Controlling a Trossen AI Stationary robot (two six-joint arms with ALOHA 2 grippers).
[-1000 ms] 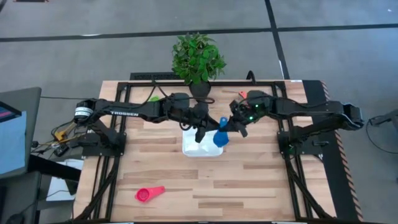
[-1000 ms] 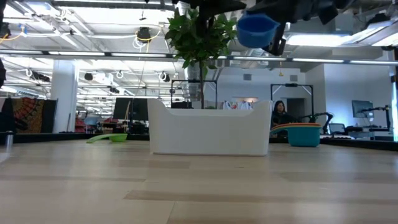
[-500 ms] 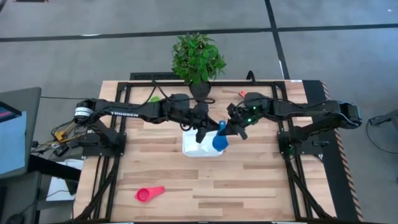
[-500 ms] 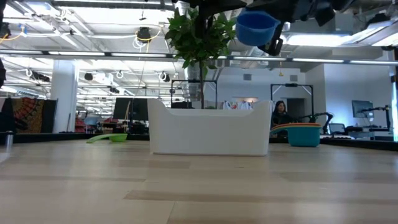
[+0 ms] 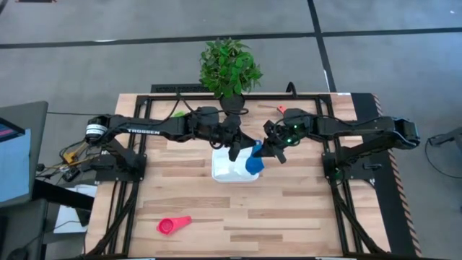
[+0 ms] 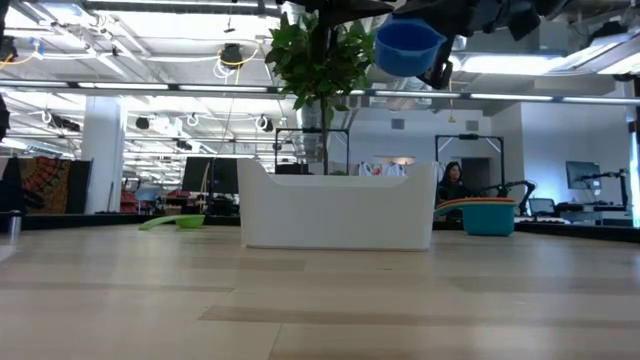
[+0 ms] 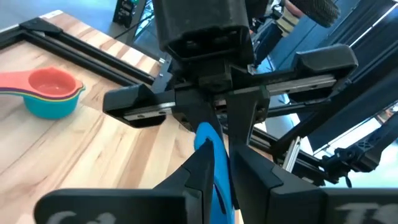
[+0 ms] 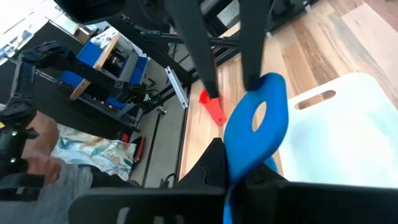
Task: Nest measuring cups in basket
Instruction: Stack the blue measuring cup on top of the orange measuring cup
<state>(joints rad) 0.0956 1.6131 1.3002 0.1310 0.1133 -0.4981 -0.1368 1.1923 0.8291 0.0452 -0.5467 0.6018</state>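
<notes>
Right hand (image 5: 268, 146) grips blue cup (image 5: 253, 163) by its handle above white basket (image 5: 225, 170); left hand (image 5: 235, 150) beside it, fingers parted.

Grey floor (image 5: 108, 58) with dark seam lines around the wooden table (image 5: 303, 209). Beyond it: open workshop, white column (image 6: 103, 150), bright ceiling strip lights (image 6: 130, 40), desks, 1 seated person (image 6: 448, 183).

Wooden table (image 5: 289, 209): white basket (image 5: 225, 172), red cup (image 5: 173, 225), plant pot (image 5: 232, 102), green cup (image 6: 175, 222).
</notes>
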